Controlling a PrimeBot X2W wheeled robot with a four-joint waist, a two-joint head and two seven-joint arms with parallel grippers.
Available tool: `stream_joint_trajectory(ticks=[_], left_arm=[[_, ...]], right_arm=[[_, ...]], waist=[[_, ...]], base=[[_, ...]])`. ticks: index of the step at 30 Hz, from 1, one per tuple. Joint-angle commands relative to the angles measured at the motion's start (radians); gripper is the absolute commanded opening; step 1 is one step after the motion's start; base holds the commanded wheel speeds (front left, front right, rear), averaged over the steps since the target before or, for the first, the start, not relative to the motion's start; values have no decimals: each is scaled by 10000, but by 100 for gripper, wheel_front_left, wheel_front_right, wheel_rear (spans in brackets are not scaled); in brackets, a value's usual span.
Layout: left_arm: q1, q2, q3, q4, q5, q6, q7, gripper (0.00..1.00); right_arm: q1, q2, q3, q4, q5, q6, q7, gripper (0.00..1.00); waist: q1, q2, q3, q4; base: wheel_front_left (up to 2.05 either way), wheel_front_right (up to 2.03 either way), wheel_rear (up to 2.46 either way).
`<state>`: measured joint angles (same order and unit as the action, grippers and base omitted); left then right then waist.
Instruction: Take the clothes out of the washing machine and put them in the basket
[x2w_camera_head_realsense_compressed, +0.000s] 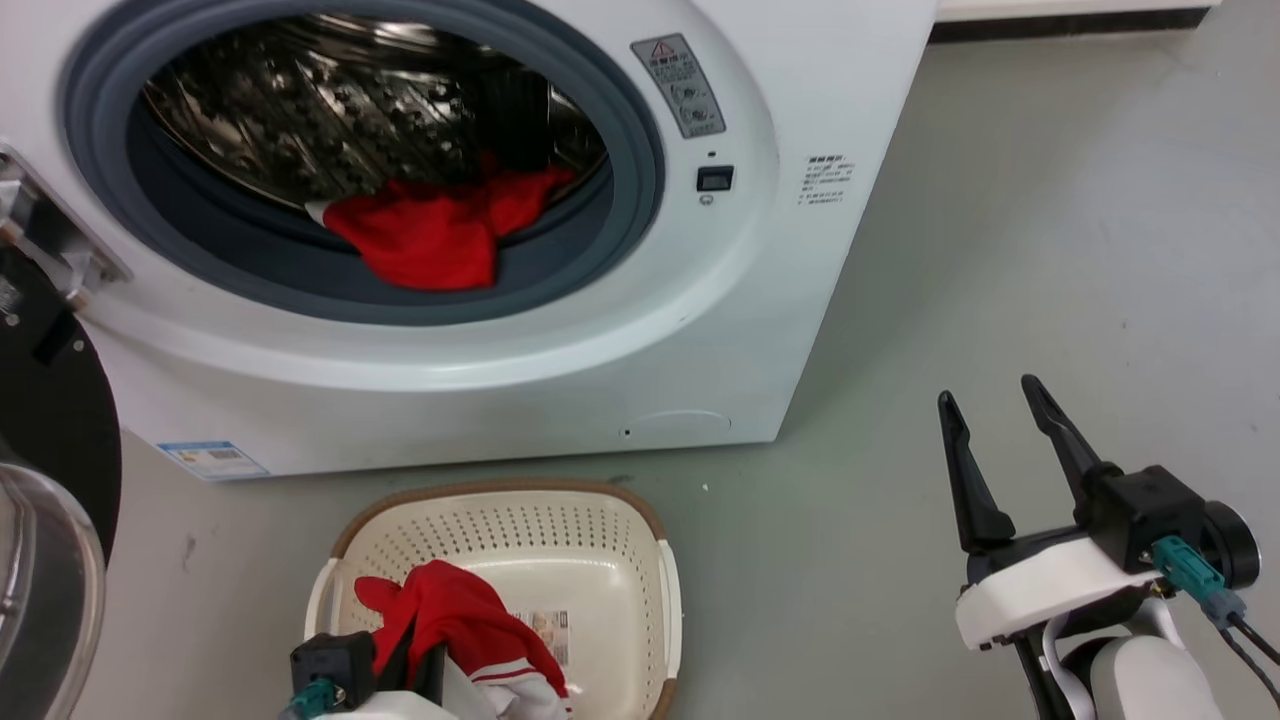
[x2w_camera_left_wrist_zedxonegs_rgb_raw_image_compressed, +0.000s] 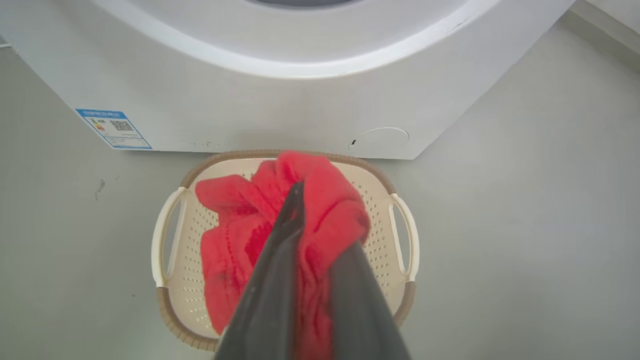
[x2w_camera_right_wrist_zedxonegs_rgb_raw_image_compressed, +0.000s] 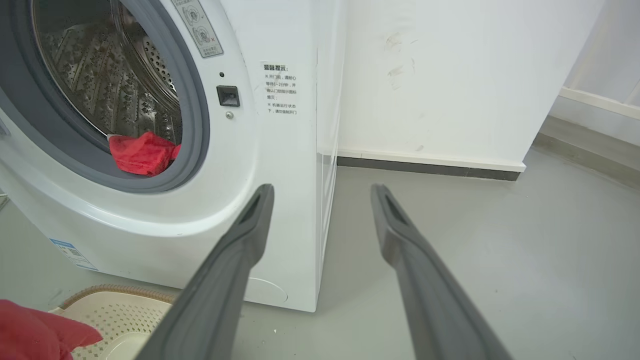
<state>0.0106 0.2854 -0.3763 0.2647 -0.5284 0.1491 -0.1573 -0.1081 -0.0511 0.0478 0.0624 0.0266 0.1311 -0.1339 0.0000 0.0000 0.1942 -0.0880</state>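
Observation:
The washing machine (x2w_camera_head_realsense_compressed: 700, 330) stands with its porthole open, and red clothes (x2w_camera_head_realsense_compressed: 430, 235) lie on the grey rim at the drum's front, also visible in the right wrist view (x2w_camera_right_wrist_zedxonegs_rgb_raw_image_compressed: 142, 152). Below it on the floor sits the cream basket (x2w_camera_head_realsense_compressed: 500, 520). My left gripper (x2w_camera_head_realsense_compressed: 415, 645) hangs over the basket, shut on a red garment (x2w_camera_head_realsense_compressed: 470, 620) with a white striped edge. In the left wrist view the red fabric (x2w_camera_left_wrist_zedxonegs_rgb_raw_image_compressed: 235, 235) drapes over the fingers (x2w_camera_left_wrist_zedxonegs_rgb_raw_image_compressed: 292, 220) above the basket (x2w_camera_left_wrist_zedxonegs_rgb_raw_image_compressed: 400, 220). My right gripper (x2w_camera_head_realsense_compressed: 987, 390) stands open and empty over the floor, right of the machine.
The washer's black-framed glass door (x2w_camera_head_realsense_compressed: 50, 440) hangs open at the far left. Grey floor (x2w_camera_head_realsense_compressed: 1050, 200) stretches to the right of the machine, up to a white wall with a dark skirting (x2w_camera_right_wrist_zedxonegs_rgb_raw_image_compressed: 430, 167). The basket's corner (x2w_camera_right_wrist_zedxonegs_rgb_raw_image_compressed: 115, 312) sits close to the machine's front.

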Motion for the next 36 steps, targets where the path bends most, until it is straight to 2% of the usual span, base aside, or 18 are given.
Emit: stream_joint_trajectory(ticks=[1,7,23,36], left_arm=[[-346,-122,-8,346,-64,-102,-103,0],[-1477,-596,123,2431,-254,-465,-622,0],[-5046,-882,206,6844,265,-1326,-1084,0],[-6406,-636,738,9065,195,-1397,-1080,0]], right_arm=[[-221,15,33,-69,17,-7,-36,100],[-598,17,164,-145,64,-7,-103,100],[-1852,17,462,-155,158,-7,-475,100],[-2498,17,986,10,567,-8,-904,100]], waist=[[0,0,416,-51],[0,0,1419,-206],[0,0,4177,-953],[0,0,5521,-1704]], base=[[0,0,0],[0,0,0],[0,0,0],[0,0,0]])
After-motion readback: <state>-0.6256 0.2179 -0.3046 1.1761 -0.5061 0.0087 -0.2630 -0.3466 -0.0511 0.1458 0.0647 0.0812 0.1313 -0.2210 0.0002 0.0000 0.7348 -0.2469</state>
